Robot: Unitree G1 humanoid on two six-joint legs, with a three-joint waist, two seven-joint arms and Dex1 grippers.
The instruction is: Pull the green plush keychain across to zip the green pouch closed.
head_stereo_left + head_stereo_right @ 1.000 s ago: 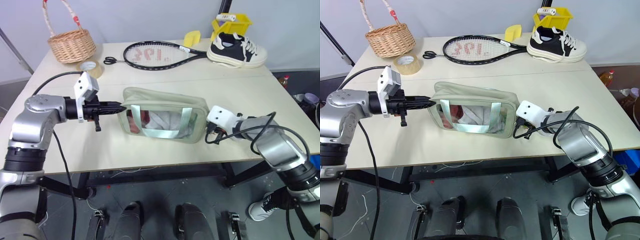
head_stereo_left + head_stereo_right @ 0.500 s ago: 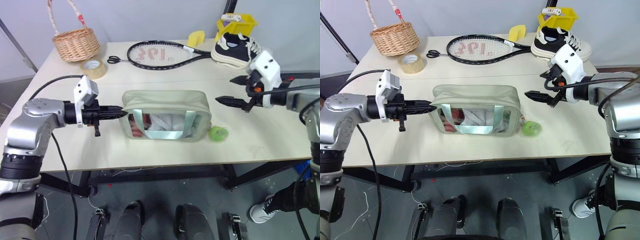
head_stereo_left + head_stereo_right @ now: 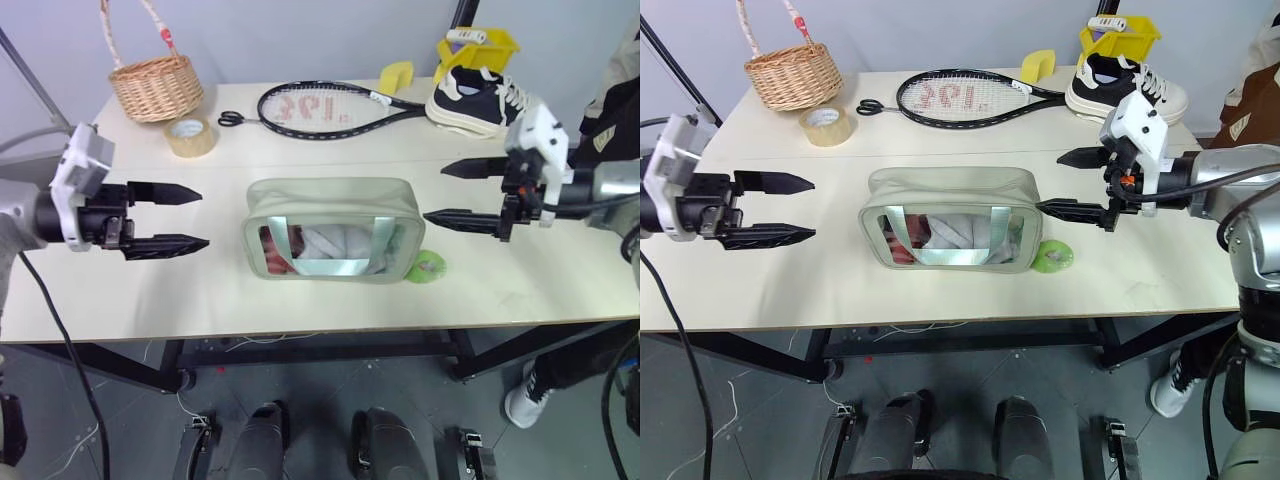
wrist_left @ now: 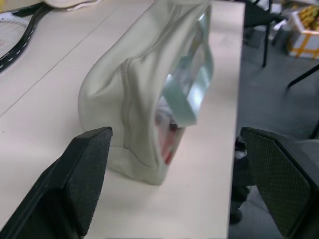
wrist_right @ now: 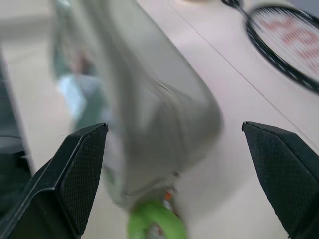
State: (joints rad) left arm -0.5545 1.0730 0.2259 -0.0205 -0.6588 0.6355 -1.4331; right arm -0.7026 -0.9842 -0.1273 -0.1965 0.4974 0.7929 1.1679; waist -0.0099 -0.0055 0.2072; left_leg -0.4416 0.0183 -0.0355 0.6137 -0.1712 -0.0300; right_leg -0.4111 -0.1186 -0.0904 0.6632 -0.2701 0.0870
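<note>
The green pouch [image 3: 335, 230] stands upright in the middle of the table, its clear window and mint strap facing me. Its zipper seam runs along the top in the left wrist view, where the pouch [image 4: 144, 99] is seen end-on. The green plush keychain [image 3: 428, 266] lies on the table against the pouch's right end, and the right wrist view shows the keychain [image 5: 154, 223] below that corner. My left gripper [image 3: 203, 218] is open, hovering clear of the pouch's left end. On the right side, my right gripper [image 3: 434, 192] is open well above and to the right of the keychain, holding nothing.
Along the back of the table are a wicker basket [image 3: 155, 85], a tape roll [image 3: 188, 137], scissors [image 3: 232, 119], a tennis racket [image 3: 320, 105], a shoe [image 3: 485, 100] and a yellow bin [image 3: 475, 45]. A person's clothing [image 3: 1255, 90] shows at the far right.
My left gripper let go of the pouch's left end, opened and drew back to the left. My right gripper rose off the keychain and opened; the keychain stays on the table.
</note>
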